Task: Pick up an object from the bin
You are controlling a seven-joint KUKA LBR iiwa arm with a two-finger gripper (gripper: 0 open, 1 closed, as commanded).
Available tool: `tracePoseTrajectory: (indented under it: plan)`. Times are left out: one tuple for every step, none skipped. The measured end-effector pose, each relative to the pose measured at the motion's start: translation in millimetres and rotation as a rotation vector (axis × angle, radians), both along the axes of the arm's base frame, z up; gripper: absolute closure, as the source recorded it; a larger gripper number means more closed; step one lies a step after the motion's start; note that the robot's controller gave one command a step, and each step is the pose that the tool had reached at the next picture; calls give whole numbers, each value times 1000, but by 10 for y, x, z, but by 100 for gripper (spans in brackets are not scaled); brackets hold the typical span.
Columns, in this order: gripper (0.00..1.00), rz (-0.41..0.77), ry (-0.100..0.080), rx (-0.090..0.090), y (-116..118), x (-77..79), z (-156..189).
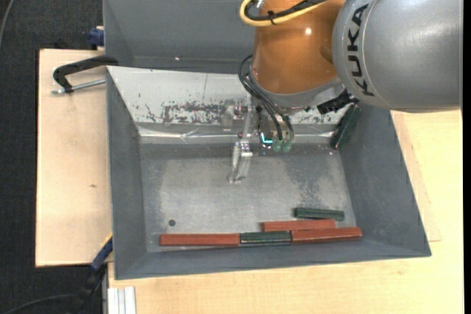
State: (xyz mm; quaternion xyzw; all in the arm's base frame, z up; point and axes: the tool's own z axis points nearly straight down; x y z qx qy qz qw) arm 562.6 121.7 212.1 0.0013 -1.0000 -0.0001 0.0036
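No thing has yet left the bin (125, 180). A row of flat bars lies along the near edge of its floor: a long red-brown bar (199, 239) at the near left, a short dark green bar (265, 237) butted against its end, and a second red-brown bar (327, 234) running on toward the near right corner. A shorter red-brown piece (285, 226) lies just behind that row, and a loose dark green bar (319, 214) lies just behind it again, near the right wall. A leaning dark green bar (344, 127) rests against the right wall by the far right corner, partly under the arm (412, 40). The gripper (235, 173) hangs over bare floor around the middle of the bin, toward the far wall, well apart from the row at the near edge and touching none of the bars. Whether the fingers stand wide or drawn together cannot be told from this angle. The arm's orange cover (294, 33) looms above the far wall. By this showing the pick is at its beginning: a bar is yet to be chosen, approached, gripped and lifted clear.
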Motion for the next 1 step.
tracePoseTrajectory:
  plan:
    - [0, -37, -7, 0, -519, -348, -59]
